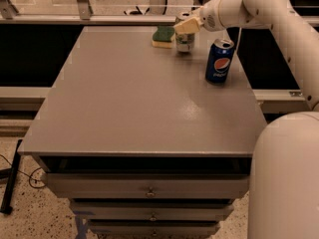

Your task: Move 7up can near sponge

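Note:
The 7up can stands upright on the grey table at its far edge. It is silver-white with a silver top, and it sits right beside the sponge, just to the sponge's right. The sponge is a low block with a dark green top over a yellow base. My gripper reaches in from the upper right on the white arm and sits at the can's upper part, covering part of it.
A blue Pepsi can stands upright on the table's right side, nearer than the 7up can. The table has drawers in front. My white body fills the lower right. A railing runs behind the table.

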Available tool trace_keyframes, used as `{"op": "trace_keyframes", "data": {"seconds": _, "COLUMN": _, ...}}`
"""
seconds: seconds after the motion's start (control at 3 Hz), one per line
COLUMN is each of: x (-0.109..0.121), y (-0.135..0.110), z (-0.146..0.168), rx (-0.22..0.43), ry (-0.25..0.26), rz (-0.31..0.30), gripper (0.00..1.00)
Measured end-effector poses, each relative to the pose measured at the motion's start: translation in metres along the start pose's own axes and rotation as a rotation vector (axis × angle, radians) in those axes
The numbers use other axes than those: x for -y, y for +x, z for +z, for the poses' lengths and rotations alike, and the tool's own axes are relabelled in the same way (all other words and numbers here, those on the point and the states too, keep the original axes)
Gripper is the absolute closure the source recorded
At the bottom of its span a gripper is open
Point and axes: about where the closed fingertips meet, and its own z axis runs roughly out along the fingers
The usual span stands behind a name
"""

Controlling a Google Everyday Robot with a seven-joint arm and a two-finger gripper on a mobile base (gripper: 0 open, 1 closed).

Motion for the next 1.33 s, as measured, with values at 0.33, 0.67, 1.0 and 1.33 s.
{"op": "trace_keyframes", "data": {"seconds": 0.33, "x": 0.0039, "y": 0.0042, "z": 0.0053, "rx": 0.024, "ry": 0.003, "rz": 0.032, "gripper": 0.59}}
{"op": "trace_keyframes", "data": {"seconds": 0.67, "x": 0.0047, "y": 0.0083, "z": 0.0092, "rx": 0.029, "ry": -0.001, "rz": 0.057, "gripper": 0.36}}
{"op": "trace_keyframes", "data": {"seconds": 1.0, "x": 0.0039, "y": 0.0121, "z": 0.0125, "rx": 0.028, "ry": -0.008, "rz": 0.076, "gripper": 0.12}}
{"op": "trace_keyframes", "data": {"seconds": 1.33, "x": 0.0039, "y": 0.0135, "z": 0.0142, "rx": 0.021, "ry": -0.013, "rz": 0.086, "gripper": 0.0}}
